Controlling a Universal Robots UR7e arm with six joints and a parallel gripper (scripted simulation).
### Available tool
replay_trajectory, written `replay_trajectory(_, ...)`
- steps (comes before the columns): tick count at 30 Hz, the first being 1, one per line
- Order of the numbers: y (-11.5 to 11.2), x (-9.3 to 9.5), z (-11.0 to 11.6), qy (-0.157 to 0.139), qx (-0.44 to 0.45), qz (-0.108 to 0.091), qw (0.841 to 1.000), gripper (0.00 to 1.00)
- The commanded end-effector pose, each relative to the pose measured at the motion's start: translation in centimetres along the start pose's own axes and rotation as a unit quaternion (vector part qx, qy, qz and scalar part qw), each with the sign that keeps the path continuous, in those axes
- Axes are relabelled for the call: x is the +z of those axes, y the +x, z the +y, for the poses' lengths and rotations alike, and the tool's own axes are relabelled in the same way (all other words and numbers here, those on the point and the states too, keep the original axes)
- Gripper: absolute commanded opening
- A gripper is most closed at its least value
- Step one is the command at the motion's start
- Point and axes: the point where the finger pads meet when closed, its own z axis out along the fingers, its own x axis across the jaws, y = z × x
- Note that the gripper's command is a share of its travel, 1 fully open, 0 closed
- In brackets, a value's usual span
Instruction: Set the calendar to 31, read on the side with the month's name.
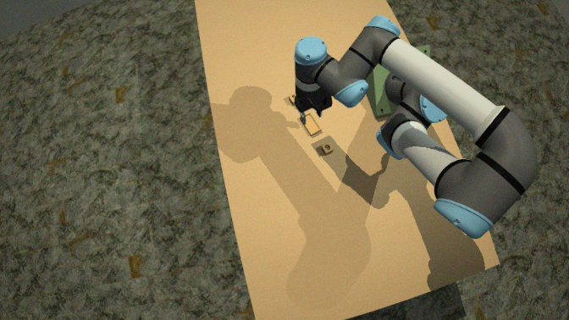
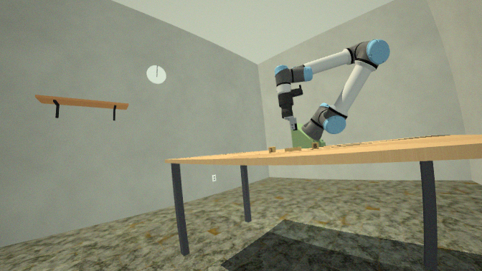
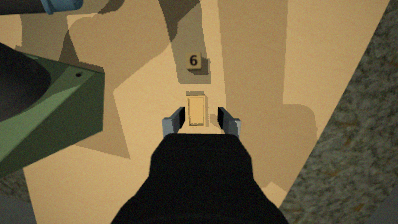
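Observation:
The small wooden tray [image 1: 312, 124] lies flat and empty on the table; it also shows in the wrist view [image 3: 195, 110] and from the side [image 2: 293, 148]. One cube [image 1: 327, 148] stands on the table beside the tray, outside it, its top reading as 6 or 9; the wrist view shows it beyond the tray. The other cube [image 1: 292, 99] [image 2: 272, 149] is mostly hidden behind the wrist, on the tray's other side. My gripper [image 3: 201, 113] [image 2: 293, 125] is open and empty, hanging well above the tray.
The green robot base [image 3: 47, 112] stands at the table's edge close to the tray [image 1: 391, 85]. The arm's elbow hangs over the table's right side. The table edge and floor lie to the right in the wrist view.

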Motion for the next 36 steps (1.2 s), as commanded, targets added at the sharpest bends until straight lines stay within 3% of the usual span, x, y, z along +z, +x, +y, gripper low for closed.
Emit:
replay_trajectory(1,0.3,-0.2,1.3,-0.003,0.079,0.001,0.997,1.0)
replay_trajectory(13,0.4,-0.1,3.2,-0.002,0.195,0.001,0.981,1.0)
replay_trajectory(27,0.5,0.2,6.3,-0.001,0.375,0.002,0.927,1.0)
replay_trajectory(30,0.5,0.2,6.5,-0.001,0.382,0.002,0.924,1.0)
replay_trajectory(36,0.3,0.4,8.0,-0.001,0.463,0.002,0.887,1.0)
